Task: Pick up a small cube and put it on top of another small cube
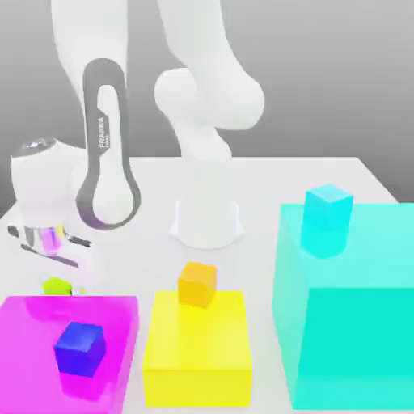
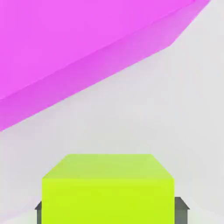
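Note:
The small lime yellow-green cube [image 1: 57, 285] sits low at the exterior view's left, just behind the big magenta block [image 1: 69, 344]. My gripper [image 1: 56, 273] reaches down onto it from above. In the hand view the lime cube [image 2: 107, 192] lies between my two dark fingertips [image 2: 181, 209], which press flush against its two sides; the gripper [image 2: 109, 212] is shut on it. I cannot tell whether the cube rests on the table or hangs just above it. A small orange cube [image 1: 197, 284] stands on the large yellow block [image 1: 196, 348].
A small blue cube [image 1: 79, 348] rests on the magenta block [image 2: 74, 52]. A small cyan cube [image 1: 327, 218] sits on the tall teal block [image 1: 348, 307] at the exterior view's right. The arm's white base [image 1: 207, 218] stands mid-table behind the yellow block.

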Tool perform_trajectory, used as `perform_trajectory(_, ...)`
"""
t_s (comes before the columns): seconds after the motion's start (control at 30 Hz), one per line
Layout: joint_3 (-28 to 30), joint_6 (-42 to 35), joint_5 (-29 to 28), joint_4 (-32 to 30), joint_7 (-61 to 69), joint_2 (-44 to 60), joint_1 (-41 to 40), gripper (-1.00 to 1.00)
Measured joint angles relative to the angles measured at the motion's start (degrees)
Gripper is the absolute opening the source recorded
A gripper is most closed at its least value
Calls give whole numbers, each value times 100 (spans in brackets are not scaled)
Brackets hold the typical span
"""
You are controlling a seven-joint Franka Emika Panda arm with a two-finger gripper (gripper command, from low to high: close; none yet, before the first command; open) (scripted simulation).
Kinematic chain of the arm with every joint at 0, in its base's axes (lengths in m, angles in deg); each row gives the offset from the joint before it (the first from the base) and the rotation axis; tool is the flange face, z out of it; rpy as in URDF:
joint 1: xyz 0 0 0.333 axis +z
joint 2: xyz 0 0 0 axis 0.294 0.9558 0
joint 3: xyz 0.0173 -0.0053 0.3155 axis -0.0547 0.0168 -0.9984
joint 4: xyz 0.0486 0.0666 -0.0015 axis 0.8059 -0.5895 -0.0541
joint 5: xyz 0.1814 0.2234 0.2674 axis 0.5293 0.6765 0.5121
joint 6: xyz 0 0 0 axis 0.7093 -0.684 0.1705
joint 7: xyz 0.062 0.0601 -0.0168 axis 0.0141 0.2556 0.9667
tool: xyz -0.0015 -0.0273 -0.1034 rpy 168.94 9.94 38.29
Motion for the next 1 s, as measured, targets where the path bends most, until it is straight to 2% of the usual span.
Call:
perform_trajectory(0.03, -69, 46, 31, 11, 27, 53, -63, -100)
perform_trajectory(0.1, 159, -125, -127, -39, -108, -161, 131, -100)
perform_trajectory(0.23, 826, -709, -1097, -219, -833, -939, 566, -100)
perform_trajectory(0.3, 937, -1023, -1623, -272, -1252, -1327, 569, -100)
perform_trajectory(0.37, 907, -1303, -1820, -116, -1690, -1458, 756, -100)
perform_trajectory(0.9, -89, -3423, -1987, 1826, -5049, -1653, 1969, -100)
perform_trajectory(1.0, -157, -3211, -1927, 1932, -5294, -1334, 2108, -100)
